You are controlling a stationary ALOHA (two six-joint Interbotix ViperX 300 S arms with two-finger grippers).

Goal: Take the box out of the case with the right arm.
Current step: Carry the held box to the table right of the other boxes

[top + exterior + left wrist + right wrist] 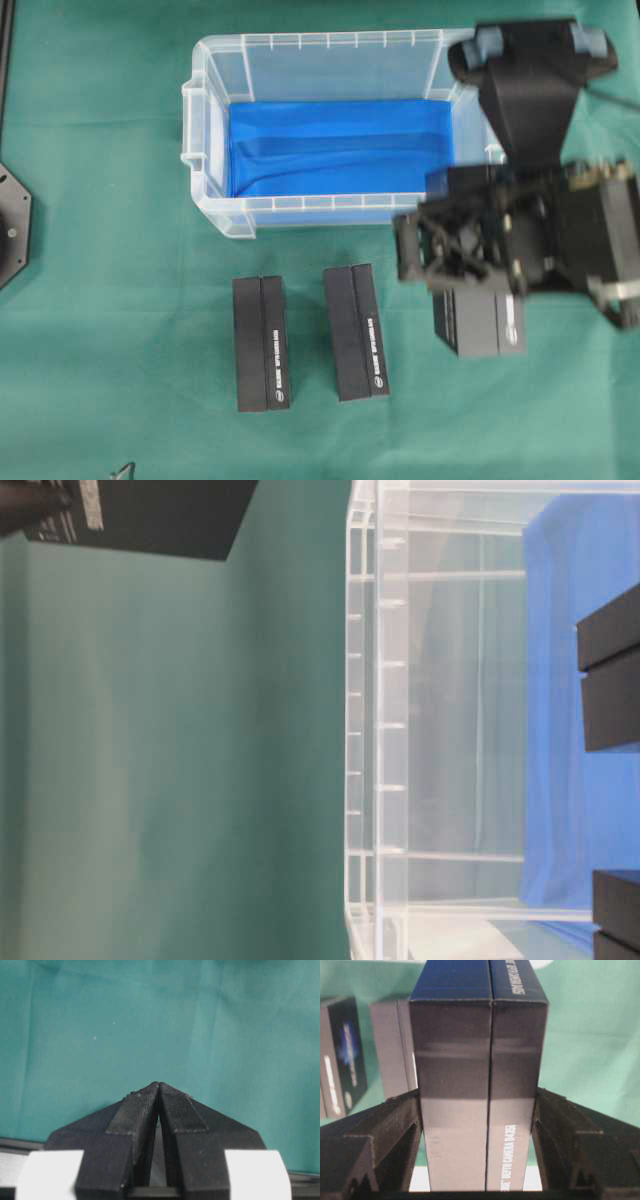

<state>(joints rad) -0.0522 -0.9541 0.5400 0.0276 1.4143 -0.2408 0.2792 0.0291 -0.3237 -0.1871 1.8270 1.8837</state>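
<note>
The right hand (455,250) is smeared by blur overhead and covers the top of the box (480,322) and the case's (215,110) right end. In the table-level view the case is cut off at three edges. Box print is unreadable overhead.

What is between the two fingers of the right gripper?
A black box stands between the fingers of the right gripper, gripped on both sides. The right wrist view shows it best; overhead, it is outside the case.
</note>
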